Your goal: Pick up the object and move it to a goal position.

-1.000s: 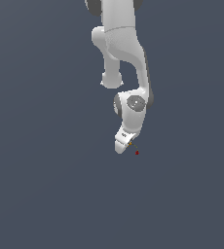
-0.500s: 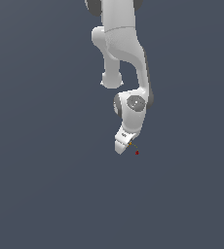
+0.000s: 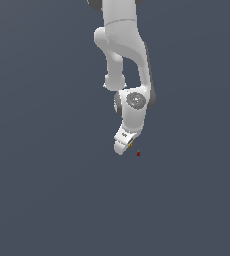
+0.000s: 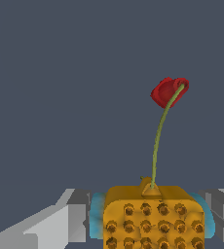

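In the wrist view the object [image 4: 153, 216] is an orange-yellow lumpy block with rows of dark speckles. It sits between the gripper's [image 4: 153, 224] two fingers, which press its blue sides. A thin green stem [image 4: 158, 141] rises from the object to a small red tip [image 4: 168, 91]. In the exterior view the white gripper [image 3: 124, 146] hangs below the arm, tilted. Only a sliver of orange, the object [image 3: 130, 145], shows at its tip. The red tip [image 3: 138, 153] is a dot just off the gripper, toward the exterior view's right.
The white arm [image 3: 123, 55] comes down from the top of the exterior view. The backdrop all around is plain dark grey-blue, with no other object or edge in sight.
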Robot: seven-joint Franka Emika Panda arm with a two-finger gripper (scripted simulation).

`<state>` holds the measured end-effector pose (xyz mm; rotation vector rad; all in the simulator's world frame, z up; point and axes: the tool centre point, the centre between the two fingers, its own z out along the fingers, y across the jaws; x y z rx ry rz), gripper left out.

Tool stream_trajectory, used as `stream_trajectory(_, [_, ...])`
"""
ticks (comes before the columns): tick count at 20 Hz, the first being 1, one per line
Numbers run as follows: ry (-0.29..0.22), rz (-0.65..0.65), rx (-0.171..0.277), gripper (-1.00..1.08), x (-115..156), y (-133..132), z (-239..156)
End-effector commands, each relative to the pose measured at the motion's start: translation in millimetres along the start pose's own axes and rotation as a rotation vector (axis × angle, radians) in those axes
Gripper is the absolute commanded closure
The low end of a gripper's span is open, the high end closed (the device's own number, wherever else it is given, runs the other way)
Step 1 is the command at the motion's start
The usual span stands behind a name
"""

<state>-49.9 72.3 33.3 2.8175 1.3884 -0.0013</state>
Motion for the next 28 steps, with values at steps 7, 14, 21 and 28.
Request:
stream_trajectory(7, [0.000, 0.000, -0.002, 1.08, -42, 6, -46])
stream_trajectory(14, [0.000, 0.000, -0.001, 1.08, -85, 13, -94])
stream_trajectory(21, [0.002, 0.000, 0.000, 1.08, -112, 18, -126])
stream_trajectory(28, [0.002, 0.000, 0.000, 1.08, -122, 21, -137])
